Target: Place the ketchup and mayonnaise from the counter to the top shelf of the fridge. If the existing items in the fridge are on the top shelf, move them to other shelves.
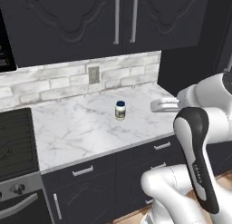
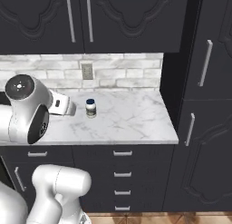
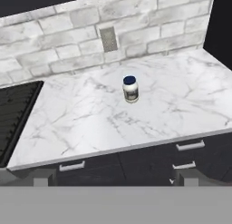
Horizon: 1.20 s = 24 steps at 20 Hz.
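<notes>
Counter (image 3: 95, 123), a wide white marble slab with grey veins over dark drawer fronts, lay ahead of and below the jaws. White Franka arm's two-finger gripper (image 3: 113, 177) hung out in front of the counter edge, jaws spread wide with nothing between them. Mayonnaise (image 3: 130, 89), a small squat white jar with a dark blue lid and pale label, stood upright near mid-slab, ahead of the jaws, a touch right of their centreline, well apart from both fingertips (image 3: 41, 177).

Step in hand, as I read it: the approach for the jar pick, grasp not yet begun. Next move would call for reaching forward over the edge, lining the spread jaws either side of the jar body below the lid, then closing. Fridge leg comes after that.

Count: one counter, one gripper, one jar. No red ketchup bottle on this stretch of slab.
</notes>
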Motion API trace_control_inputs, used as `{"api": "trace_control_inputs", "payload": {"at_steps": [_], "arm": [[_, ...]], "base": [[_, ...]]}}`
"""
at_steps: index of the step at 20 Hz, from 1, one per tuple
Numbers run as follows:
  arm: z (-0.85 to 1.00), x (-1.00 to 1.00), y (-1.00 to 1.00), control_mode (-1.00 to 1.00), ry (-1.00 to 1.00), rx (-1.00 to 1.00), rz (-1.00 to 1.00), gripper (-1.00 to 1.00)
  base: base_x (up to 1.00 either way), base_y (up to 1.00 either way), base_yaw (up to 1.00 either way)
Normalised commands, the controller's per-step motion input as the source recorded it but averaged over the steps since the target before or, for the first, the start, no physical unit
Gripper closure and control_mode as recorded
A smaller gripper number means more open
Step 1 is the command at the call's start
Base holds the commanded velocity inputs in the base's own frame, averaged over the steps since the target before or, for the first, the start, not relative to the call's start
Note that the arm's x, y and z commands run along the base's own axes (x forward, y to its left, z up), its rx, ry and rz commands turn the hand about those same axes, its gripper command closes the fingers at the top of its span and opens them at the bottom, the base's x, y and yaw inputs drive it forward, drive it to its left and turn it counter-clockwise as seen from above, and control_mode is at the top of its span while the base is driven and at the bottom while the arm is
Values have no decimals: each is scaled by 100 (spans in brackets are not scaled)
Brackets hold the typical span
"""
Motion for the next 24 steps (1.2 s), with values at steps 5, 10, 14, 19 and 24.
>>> {"api": "trace_control_inputs", "payload": {"at_steps": [5,10,14,19,24], "arm": [[-40,91,-12,-100,9,0,0,-100],[-37,98,-4,-100,10,0,0,-100],[-32,99,0,-100,8,0,0,-100],[-41,90,8,-100,6,-6,0,-100],[-37,60,4,-100,2,-11,0,-100]], "base": [[0,0,0],[0,0,0],[0,0,0],[0,0,0],[0,0,0]]}}
